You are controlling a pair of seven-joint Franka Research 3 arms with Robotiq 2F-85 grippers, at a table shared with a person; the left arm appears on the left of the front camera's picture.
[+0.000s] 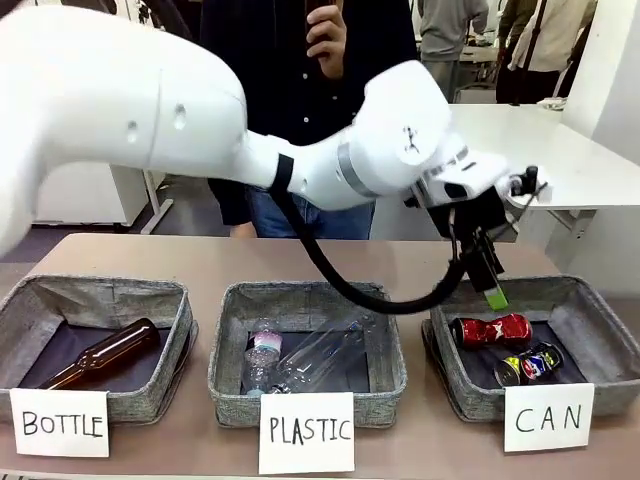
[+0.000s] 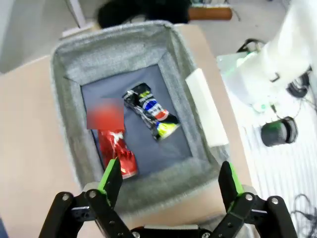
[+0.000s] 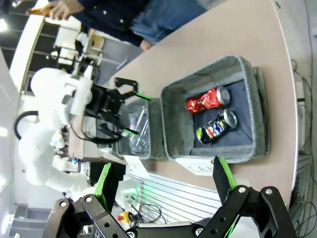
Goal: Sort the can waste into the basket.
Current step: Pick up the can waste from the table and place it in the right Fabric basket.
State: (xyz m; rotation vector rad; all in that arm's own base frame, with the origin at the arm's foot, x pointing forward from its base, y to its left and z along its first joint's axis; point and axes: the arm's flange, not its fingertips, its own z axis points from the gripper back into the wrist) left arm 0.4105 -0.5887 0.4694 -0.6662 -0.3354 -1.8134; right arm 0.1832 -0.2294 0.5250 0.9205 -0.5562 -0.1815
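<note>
A: The tan bench (image 1: pixel 200 262) carries three grey baskets; a person (image 1: pixel 300 60) stands behind it.

B: Where's the left hand (image 1: pixel 490 285)?

A: Over the CAN basket (image 1: pixel 590 330), fingers spread, empty. Right below it lie the red can (image 1: pixel 490 330) and the dark printed can (image 1: pixel 530 364), side by side on the dark lining.

B: And its wrist view?

A: It looks straight down into the basket: the red can is beside its left finger (image 2: pixel 111 176), the printed one farther ahead.

B: The right hand (image 3: pixel 163 186)?

A: Out of the front view. Its own camera shows it open, well apart from the basket.
</note>
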